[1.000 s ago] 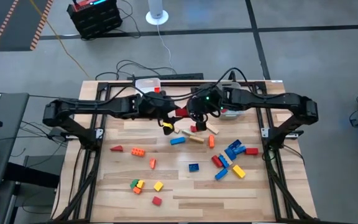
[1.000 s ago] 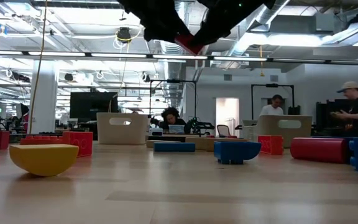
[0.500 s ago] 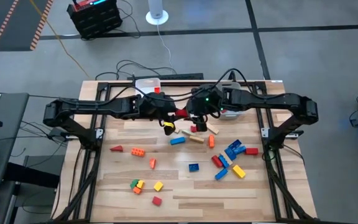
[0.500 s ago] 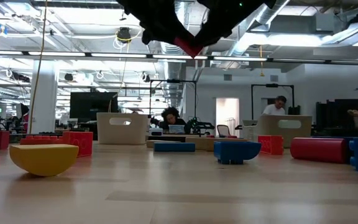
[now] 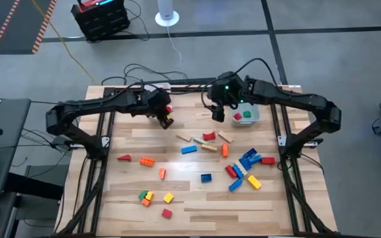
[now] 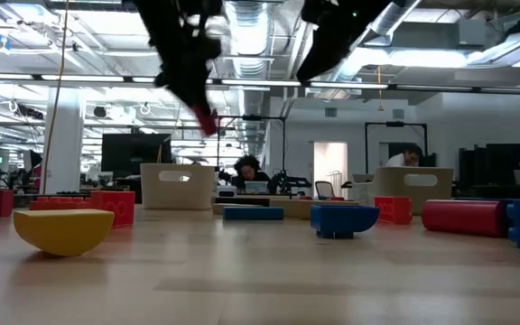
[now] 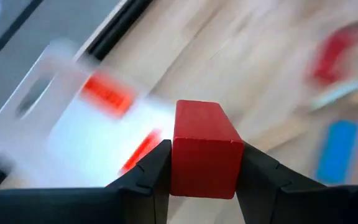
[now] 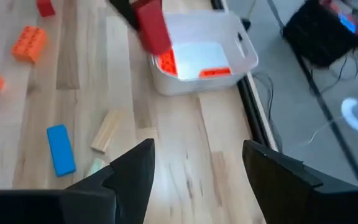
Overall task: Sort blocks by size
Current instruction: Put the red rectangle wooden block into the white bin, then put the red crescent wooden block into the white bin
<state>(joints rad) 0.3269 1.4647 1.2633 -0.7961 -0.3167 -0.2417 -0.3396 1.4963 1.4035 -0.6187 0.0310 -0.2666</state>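
Here a red block (image 7: 204, 149) was held by the left gripper (image 5: 166, 119) near the back of the table (image 5: 197, 205).

The block was clamped between the two dark fingers (image 7: 145, 177) and was kept above the wood, close to a clear bin (image 8: 197, 56) in which orange pieces were seen. The right gripper (image 5: 217, 114) was raised beside the other clear bin (image 5: 245, 116), and its jaws were spread apart with nothing between them. The other blocks (image 5: 243, 168) were scattered over the middle and front of the table, among them a blue bar (image 5: 189, 149) and a yellow block (image 5: 169, 197).
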